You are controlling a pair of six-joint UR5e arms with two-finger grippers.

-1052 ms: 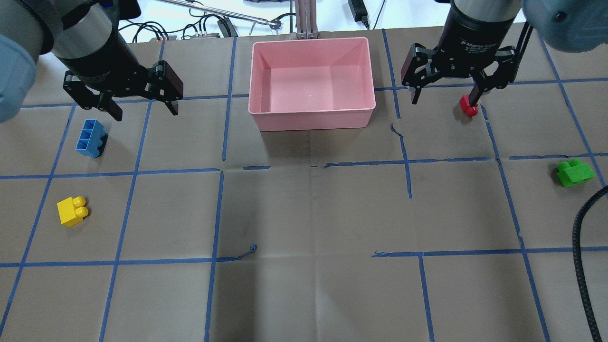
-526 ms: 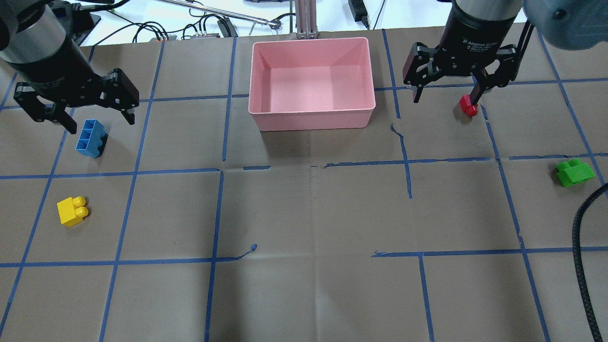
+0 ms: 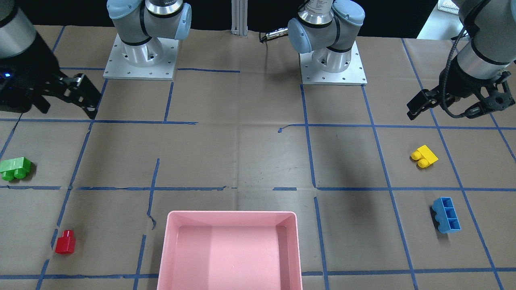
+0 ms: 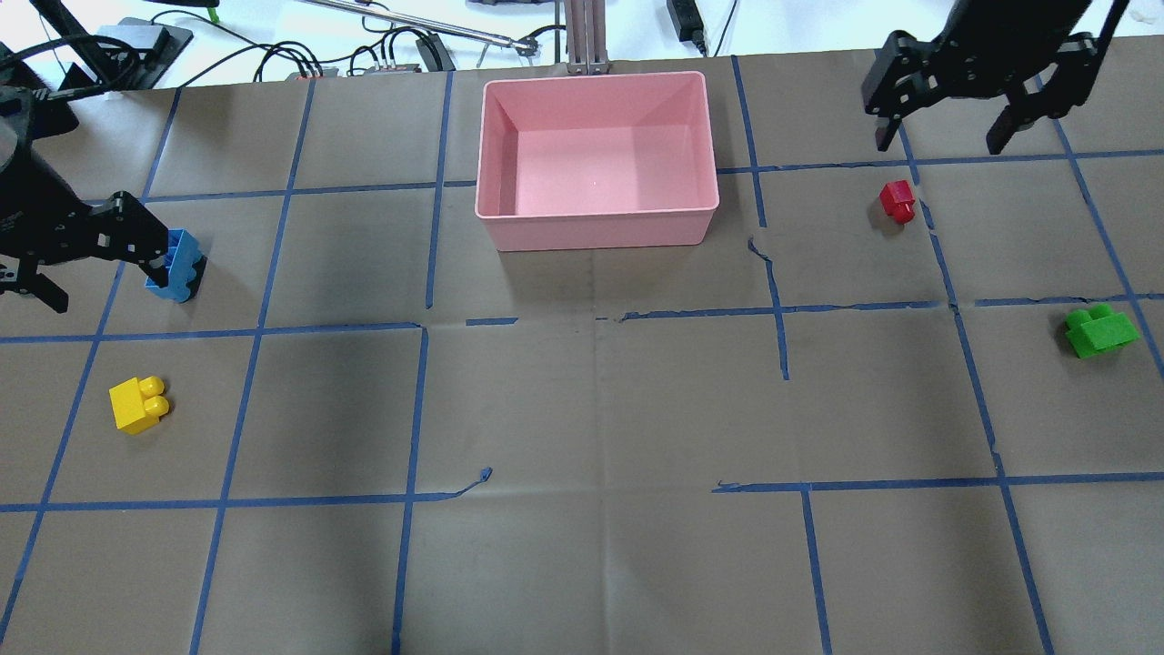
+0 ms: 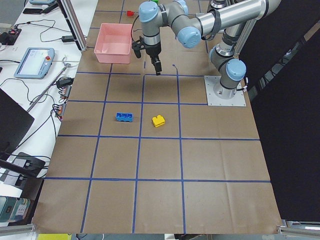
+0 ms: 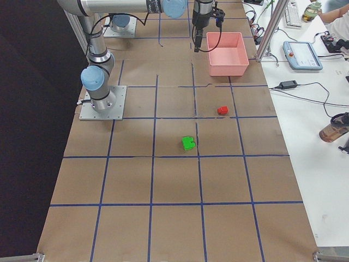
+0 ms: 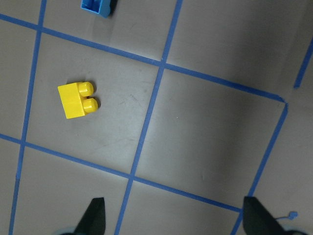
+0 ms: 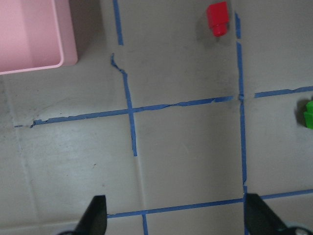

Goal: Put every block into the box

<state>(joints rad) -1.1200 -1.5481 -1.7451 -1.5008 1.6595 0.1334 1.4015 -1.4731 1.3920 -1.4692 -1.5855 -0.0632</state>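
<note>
**My left pincer [image 4: 102, 284] and right pincer [image 4: 938, 146] both gape wide and empty; the box [image 4: 596, 221] holds no block yet.**

All four lie on the bench [image 4: 582, 409], apart from the box: blue block [image 3: 445, 215] and yellow block [image 4: 136, 405] on my left, red block [image 4: 898, 200] and green block [image 4: 1100, 332] on my right. I judge the first pick is next: centre over one block, then descend.

The left arm's black two-finger gripper [image 4: 98, 280] hangs raised near the left edge of the brown paper-covered table [image 4: 582, 546], jaws spread wide and pointing down. The right arm's black two-finger gripper [image 4: 938, 144] hangs raised near the right edge, jaws likewise wide apart.
</note>
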